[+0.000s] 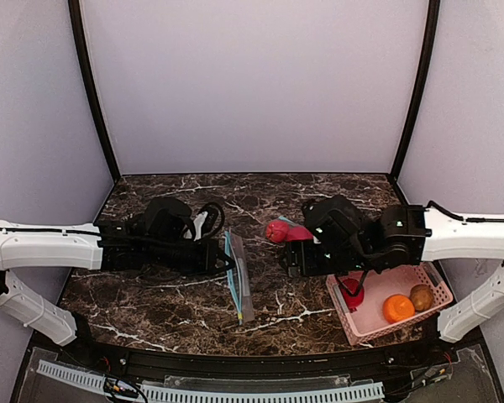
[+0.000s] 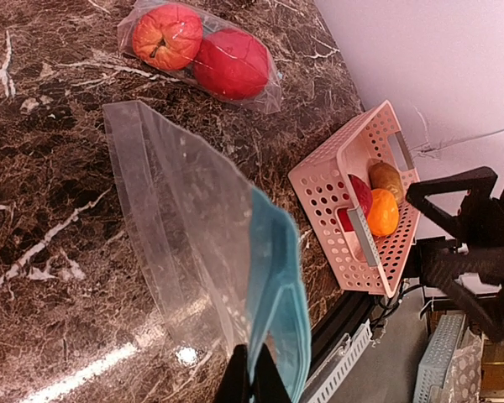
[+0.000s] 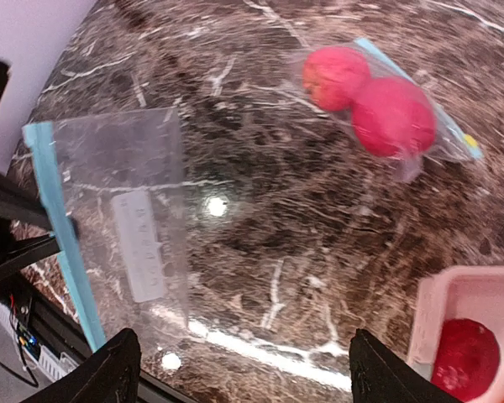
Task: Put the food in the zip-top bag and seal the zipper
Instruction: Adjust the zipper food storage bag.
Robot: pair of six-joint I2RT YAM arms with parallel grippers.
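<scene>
The empty zip-top bag (image 2: 185, 227) with a blue zipper strip (image 2: 277, 277) lies tilted on the marble, and my left gripper (image 2: 252, 382) is shut on the strip's edge. From above, the bag (image 1: 238, 285) sits just right of that gripper (image 1: 227, 260). Two red fruits (image 2: 206, 54) lie inside a second clear bag (image 3: 370, 105) further back. Another red fruit (image 1: 353, 294) and an orange one (image 1: 397, 308) rest in the pink basket (image 1: 428, 281). My right gripper (image 3: 252, 378) hangs open over bare marble between bag and basket, holding nothing.
A brown round item (image 1: 421, 296) shares the basket with the fruit. The basket's corner (image 3: 454, 290) shows at the lower right of the right wrist view. The table's front edge and a cable tray (image 2: 353, 361) lie close to the empty bag.
</scene>
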